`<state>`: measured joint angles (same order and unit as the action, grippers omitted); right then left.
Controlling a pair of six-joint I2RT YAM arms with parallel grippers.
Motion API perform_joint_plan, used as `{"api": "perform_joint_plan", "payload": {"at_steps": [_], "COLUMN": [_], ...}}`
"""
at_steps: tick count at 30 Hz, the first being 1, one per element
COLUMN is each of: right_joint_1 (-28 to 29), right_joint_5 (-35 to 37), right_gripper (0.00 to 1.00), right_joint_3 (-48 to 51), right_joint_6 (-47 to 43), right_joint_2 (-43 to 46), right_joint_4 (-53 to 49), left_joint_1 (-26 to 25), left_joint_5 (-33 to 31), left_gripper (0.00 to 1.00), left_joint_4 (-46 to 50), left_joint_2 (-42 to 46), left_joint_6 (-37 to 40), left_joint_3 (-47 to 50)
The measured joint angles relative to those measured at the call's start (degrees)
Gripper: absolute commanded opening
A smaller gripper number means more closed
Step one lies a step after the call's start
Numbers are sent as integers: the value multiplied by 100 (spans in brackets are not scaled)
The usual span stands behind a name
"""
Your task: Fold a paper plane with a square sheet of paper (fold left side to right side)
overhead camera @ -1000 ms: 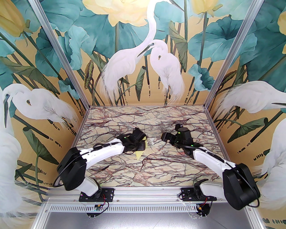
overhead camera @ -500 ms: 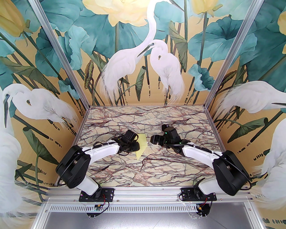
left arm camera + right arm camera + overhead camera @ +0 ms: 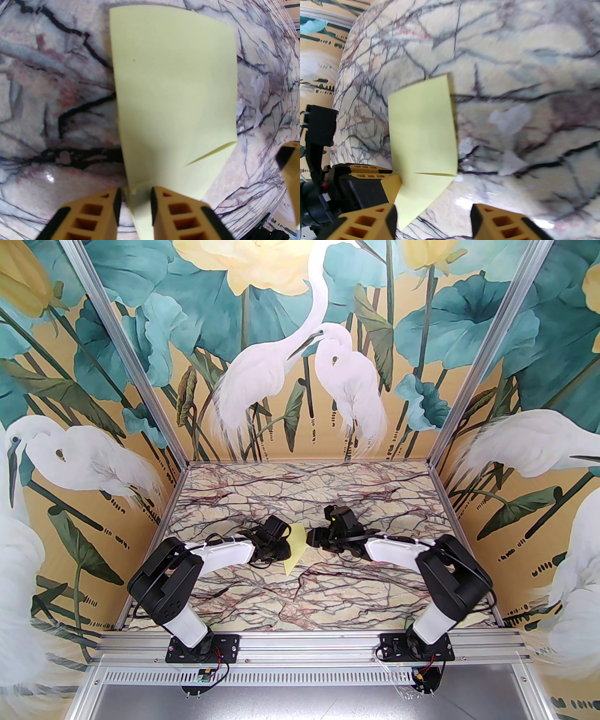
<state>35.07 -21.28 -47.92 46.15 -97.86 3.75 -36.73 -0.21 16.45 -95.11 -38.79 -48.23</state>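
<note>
Left hand [image 3: 134, 195] narrow astride the paper plane [image 3: 175, 93]; right hand [image 3: 433, 211] wide; white scraps [image 3: 511, 119] beside.

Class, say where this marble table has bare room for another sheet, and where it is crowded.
Free: the far strip of table under the back wall, and the near strip before the arm bases. Crowded: centre, where left gripper and right gripper flank the yellow paper, white scraps beside.

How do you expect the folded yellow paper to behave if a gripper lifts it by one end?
Probably floppy: the folded yellow paper looks thin, and one flap edge seems slightly raised. Likely very light, so a push may slide it across the glossy marble table.
</note>
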Motion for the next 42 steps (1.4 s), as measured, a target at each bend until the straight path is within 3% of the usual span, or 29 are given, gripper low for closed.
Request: {"api": "perform_joint_plan", "payload": {"at_steps": [10,25,36,42], "right_joint_1": [85,101,221,221], "right_joint_5": [-376,-726,-83,13], "right_gripper": [49,50,50,49], "right_joint_3": [-205,-490,-758,-769], "right_joint_6": [531,981,640,555], "right_joint_2": [-691,-1110,-970,-968], "right_joint_4": [297,772,-92,-210], "left_joint_1": [15,46,68,240], "left_joint_5": [46,116,197,516], "left_gripper": [29,29,33,29], "left_joint_4": [-127,-214,-407,-872], "left_joint_2": [26,28,140,317], "left_joint_6": [-66,-116,-229,-367], "left_joint_3": [81,125,260,601]}}
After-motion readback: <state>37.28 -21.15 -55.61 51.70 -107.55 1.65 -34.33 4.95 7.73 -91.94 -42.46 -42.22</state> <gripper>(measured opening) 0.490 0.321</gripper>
